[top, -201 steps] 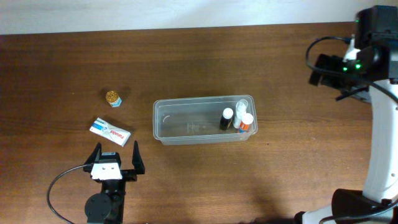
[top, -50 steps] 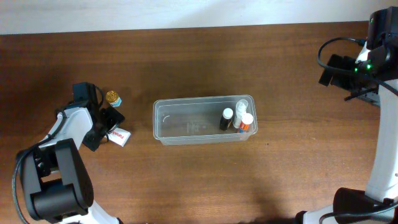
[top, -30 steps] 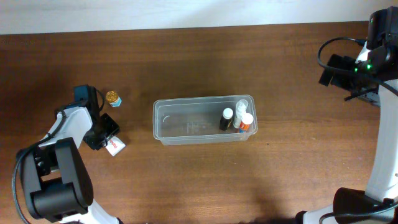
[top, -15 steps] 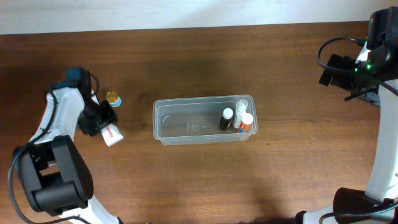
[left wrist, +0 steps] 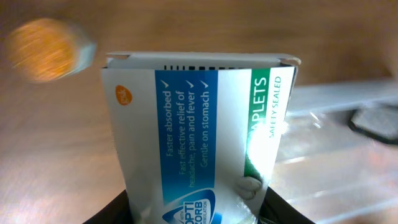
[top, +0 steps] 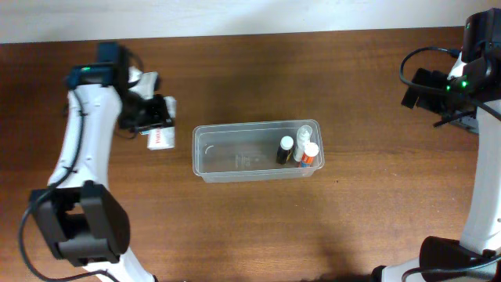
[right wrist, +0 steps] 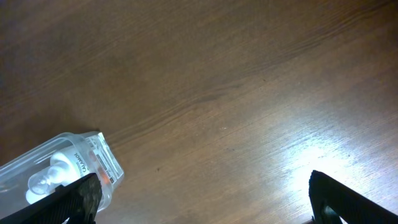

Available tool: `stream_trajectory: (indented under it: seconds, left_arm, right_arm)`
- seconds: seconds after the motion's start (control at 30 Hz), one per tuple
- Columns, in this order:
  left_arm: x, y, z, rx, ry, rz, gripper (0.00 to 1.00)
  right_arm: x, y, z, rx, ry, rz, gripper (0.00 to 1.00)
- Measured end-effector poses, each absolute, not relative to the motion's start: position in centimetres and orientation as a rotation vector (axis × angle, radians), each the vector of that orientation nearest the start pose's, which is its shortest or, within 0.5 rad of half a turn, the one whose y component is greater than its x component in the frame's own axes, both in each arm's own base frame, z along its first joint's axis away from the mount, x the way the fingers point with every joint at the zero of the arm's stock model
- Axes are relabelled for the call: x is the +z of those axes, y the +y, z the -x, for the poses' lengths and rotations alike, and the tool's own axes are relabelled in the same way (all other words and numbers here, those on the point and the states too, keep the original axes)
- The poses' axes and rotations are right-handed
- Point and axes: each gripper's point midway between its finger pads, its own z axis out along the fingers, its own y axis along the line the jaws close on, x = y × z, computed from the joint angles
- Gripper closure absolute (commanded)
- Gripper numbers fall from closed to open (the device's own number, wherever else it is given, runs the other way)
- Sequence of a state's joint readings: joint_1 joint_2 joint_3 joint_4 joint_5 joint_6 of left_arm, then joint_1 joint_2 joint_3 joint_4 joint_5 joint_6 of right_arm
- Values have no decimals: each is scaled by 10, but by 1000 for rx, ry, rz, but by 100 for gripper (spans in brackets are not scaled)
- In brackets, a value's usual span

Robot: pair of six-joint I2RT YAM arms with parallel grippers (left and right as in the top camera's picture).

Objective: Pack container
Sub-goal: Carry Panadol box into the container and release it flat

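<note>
White-and-blue cardboard tablet box (left wrist: 199, 143) clamped in the left gripper (top: 155, 117), just beside the left end of the clear rectangular plastic container (top: 196, 153).
The container's long axis ran away from the box toward the right gripper (top: 415, 88), which stood wide open and empty, well beyond its far end.

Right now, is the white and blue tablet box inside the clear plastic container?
No, the left gripper holds the box left of the container, outside its rim.

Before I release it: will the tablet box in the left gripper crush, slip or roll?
The tablet box looks like thin printed card, so probably light and somewhat crushable. Its glossy face may slip slightly. Flat sides mean it likely won't roll in the container.
</note>
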State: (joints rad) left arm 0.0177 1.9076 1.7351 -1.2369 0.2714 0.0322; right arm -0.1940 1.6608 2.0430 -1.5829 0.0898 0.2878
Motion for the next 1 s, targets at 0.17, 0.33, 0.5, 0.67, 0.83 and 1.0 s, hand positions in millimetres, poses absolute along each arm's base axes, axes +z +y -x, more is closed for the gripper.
stream_trajectory:
  seconds: [0.17, 0.33, 0.5, 0.67, 0.83, 1.0]
  left_arm:
    - [152, -105, -400, -415, 2847, -485, 53]
    - [153, -169, -387, -396, 2702, -923, 52]
    - [152, -215, -367, -316, 2532, -1307, 52]
    - [150, -238, -352, -214, 2380, -1578, 52]
    - [148, -243, -348, -133, 2299, -1707, 52]
    - [128, -239, -352, -97, 2324, -1757, 52]
  right_arm:
    - [295, -80, -328, -100, 2680, -683, 2]
    - [295, -80, -328, -100, 2681, -683, 2]
    - [295, -80, -328, -100, 2681, -683, 2]
    - [295, -80, -328, -100, 2681, -683, 2]
    - [295, -80, -328, -100, 2681, -683, 2]
    - [295, -80, -328, -100, 2680, -684, 2]
